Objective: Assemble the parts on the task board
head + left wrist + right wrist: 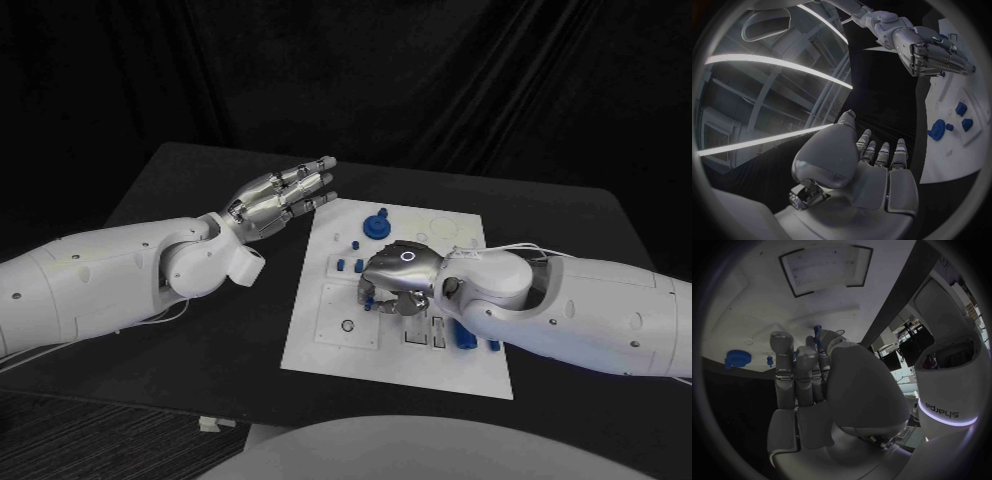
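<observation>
Right hand point(400, 275) pinches a small blue part point(817, 332) over the task board point(326, 355); thin grip, could slip or misalign. Left hand point(284, 195) hovers, fingers straight, holding nothing.

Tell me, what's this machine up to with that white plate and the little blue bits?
It is putting small blue parts together on the white task board. The right hand is down over the middle of the board, fingers curled round a small blue part. The left hand hovers beside the board's far left corner, fingers straight and holding nothing. A round blue part and other blue pieces sit on the board.
</observation>
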